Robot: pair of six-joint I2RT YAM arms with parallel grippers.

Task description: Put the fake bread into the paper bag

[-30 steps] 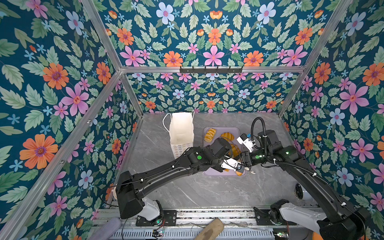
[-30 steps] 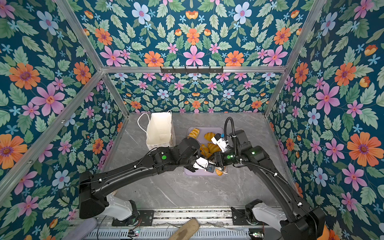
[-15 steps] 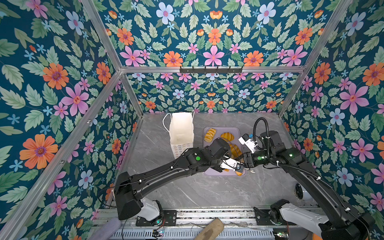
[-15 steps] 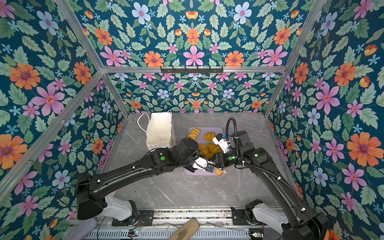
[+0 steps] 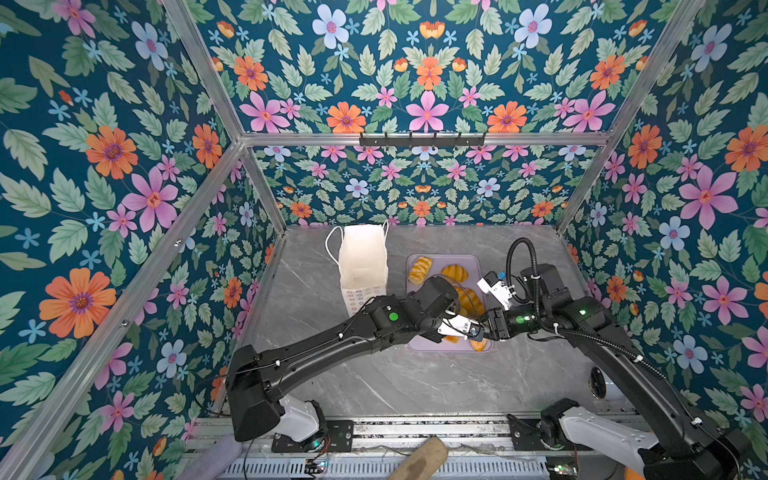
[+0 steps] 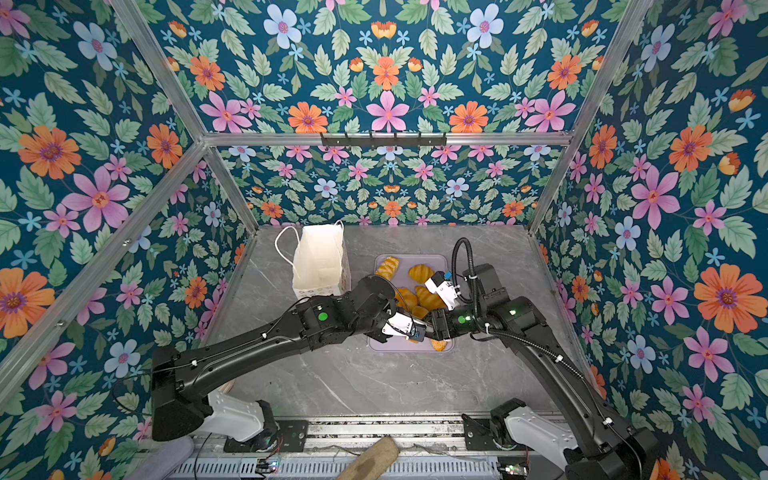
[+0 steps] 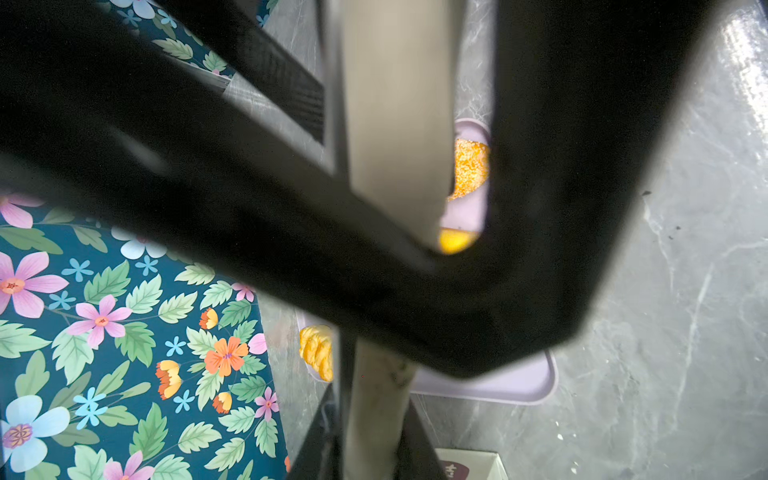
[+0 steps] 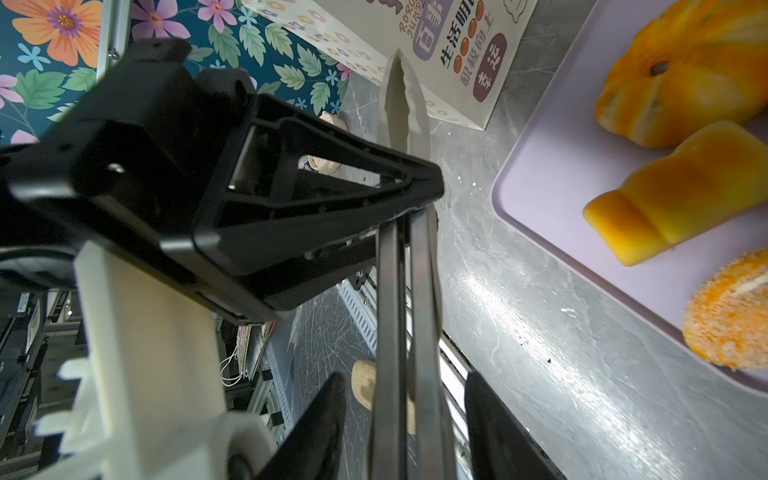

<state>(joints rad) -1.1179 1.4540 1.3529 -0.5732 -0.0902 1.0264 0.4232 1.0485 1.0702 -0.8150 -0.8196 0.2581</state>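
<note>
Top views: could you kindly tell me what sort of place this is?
Probably a robot data-collection cell: floral-papered walls on an aluminium frame, a left arm and right arm on a front rail, and a table with a tray of fake bread beside a paper bag.

fake bread (image 8: 681, 191): glossy | paper bag (image 5: 363, 257): matt | tongs (image 8: 424, 291): smooth metal

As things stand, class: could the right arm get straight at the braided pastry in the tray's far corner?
Probably not: the left arm lies across the tray between the right gripper and the braided pastry.
</note>
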